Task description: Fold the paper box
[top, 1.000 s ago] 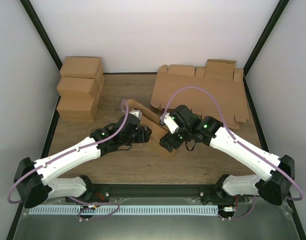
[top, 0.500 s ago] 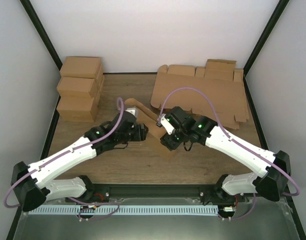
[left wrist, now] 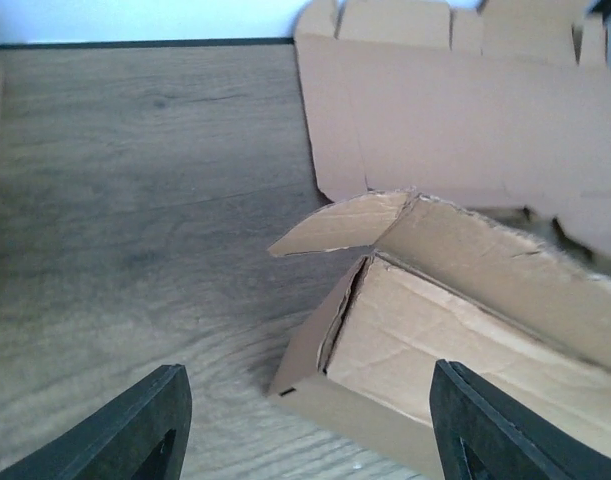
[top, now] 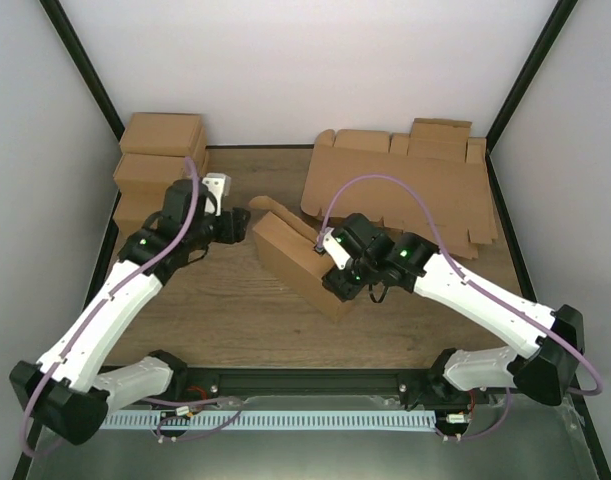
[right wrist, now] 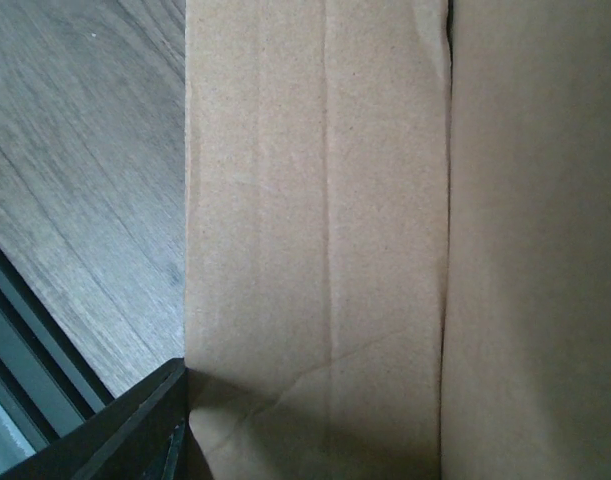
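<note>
Paper box: I see it (top: pixel 290 255) partly formed in the middle of the surface (top: pixel 225 320), lying on a slant from rear left to near right, walls up and the top covered by a flat panel.
End flap: the one at its rear-left end (left wrist: pixel 335 222) stands out loose, not tucked in.
Right gripper: it (top: pixel 337 283) is down on the near-right end of the paper box. In my right wrist view one finger (right wrist: pixel 150 425) sits against the edge of a creased cardboard panel, and cardboard hides the other, so I cannot tell whether it is pinching or merely resting there.
Left gripper: it (top: pixel 235 222) is just left of the box's rear end, apart from it. Its fingers (left wrist: pixel 135 425) are spread wide with nothing between them, and the box lies ahead of them.
Flat blanks: a sheaf of cardboard blanks (top: pixel 405 190) lies at the rear right, just behind the box.
Folded boxes: a stack (top: pixel 160 170) stands at the rear left, beside my left arm.
</note>
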Available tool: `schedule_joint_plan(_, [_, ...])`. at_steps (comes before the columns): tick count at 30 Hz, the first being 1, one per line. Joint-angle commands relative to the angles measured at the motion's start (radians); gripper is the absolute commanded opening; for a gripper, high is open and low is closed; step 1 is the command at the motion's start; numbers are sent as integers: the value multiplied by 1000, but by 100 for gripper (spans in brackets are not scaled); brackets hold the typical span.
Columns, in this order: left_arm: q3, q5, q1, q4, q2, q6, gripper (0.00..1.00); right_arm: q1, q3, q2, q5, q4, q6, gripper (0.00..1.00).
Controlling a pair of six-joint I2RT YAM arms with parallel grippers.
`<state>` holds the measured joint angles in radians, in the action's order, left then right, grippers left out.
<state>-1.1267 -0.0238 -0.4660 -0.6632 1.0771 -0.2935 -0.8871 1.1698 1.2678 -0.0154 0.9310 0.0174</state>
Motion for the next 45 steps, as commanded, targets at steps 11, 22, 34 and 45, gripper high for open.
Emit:
schedule_joint_plan(11, [35, 507, 231, 236, 119, 477, 80, -7, -11, -96, -93, -87, -38, 53])
schedule_joint_plan(22, [10, 768, 360, 159, 249, 746, 84, -6, -19, -81, -140, -91, -59, 53])
schedule_joint_plan(34, [71, 841, 360, 191, 196, 893, 89, -6, 17, -29, -173, -71, -68, 53])
schedule_joint_plan(45, [47, 812, 355, 190, 199, 867, 56, -6, 13, -27, -171, -71, -67, 53])
